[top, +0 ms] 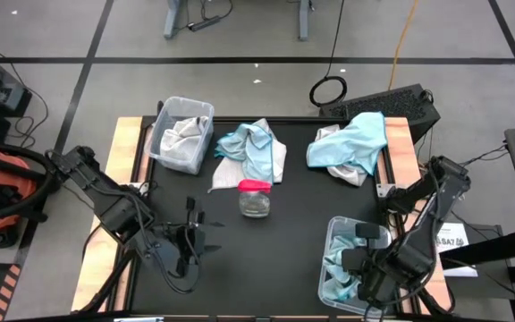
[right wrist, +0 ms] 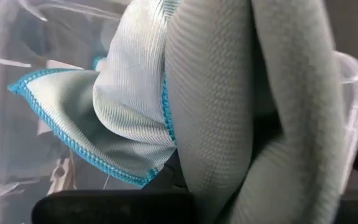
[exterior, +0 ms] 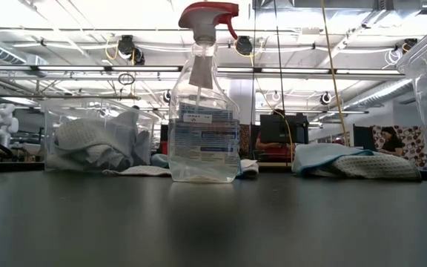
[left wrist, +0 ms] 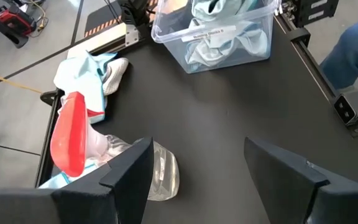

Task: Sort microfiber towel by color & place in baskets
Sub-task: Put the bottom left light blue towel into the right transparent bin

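Overhead, two clear baskets sit on the black table [top: 275, 268]: the left basket [top: 170, 154], at the far left corner, holds pale grey-white towels [top: 182, 134], and the right basket [top: 332, 234], at the near right, holds light blue towels [top: 335, 273]. Two loose heaps lie between them along the far edge. The middle heap [top: 253, 150] mixes light blue cloth over pale cloth; the right heap [top: 350, 145] is a light blue towel draped over a pale one, at the table's far right edge. How many cloths each heap or basket contains cannot be counted. One clear spray bottle [top: 255, 199] with a red trigger head stands near the table's centre, just in front of the middle heap; it carries a blue and white label whose print is too small to read. A white label on the right basket's wall is also unreadable. The left gripper [top: 189, 239] hovers low over the near left of the table, its fingers spread wide and empty, pointing toward the right side of the table. The right gripper [top: 358, 261] is down inside the right basket, fingers closed, with light blue towel fabric bunched right against it.
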You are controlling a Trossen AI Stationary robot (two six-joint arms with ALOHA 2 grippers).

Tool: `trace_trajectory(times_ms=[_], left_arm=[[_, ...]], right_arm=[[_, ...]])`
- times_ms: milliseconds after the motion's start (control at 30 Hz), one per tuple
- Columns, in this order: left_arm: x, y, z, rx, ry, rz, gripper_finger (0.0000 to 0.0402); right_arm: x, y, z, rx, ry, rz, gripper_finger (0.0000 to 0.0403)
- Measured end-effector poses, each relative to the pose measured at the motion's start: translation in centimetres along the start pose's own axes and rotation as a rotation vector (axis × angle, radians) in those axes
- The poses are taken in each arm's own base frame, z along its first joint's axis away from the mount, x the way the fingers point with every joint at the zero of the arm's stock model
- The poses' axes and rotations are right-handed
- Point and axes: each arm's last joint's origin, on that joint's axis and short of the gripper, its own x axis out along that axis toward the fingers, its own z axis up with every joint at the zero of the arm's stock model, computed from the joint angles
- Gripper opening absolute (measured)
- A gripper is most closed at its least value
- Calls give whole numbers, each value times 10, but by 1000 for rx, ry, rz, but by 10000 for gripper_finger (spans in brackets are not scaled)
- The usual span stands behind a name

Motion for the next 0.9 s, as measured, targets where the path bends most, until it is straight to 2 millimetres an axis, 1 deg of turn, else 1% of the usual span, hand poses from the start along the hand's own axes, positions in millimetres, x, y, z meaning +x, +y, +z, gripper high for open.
trace_trajectory(times_ms=[133, 333, 467, 600, 700, 900], left_arm=[[4, -3, 0, 18, 11, 0, 256], [6, -4, 0, 35, 15, 1, 256], [6, -4, 0, 34, 14, 1, 256], [6, -4, 0, 34, 14, 1, 256], [6, -4, 0, 34, 14, 1, 256], [6, -4, 0, 34, 13, 1, 256]], right_arm=[[20, 2, -2, -2, 14, 7, 6], [45, 4, -3, -18, 5, 18, 8], [60, 3, -4, -10, -1, 25, 8], [74, 3, -4, -12, 12, 70, 9], [87, 2, -6, -3, 33, 92, 9], [104, 1, -12, 4, 51, 125, 9]])
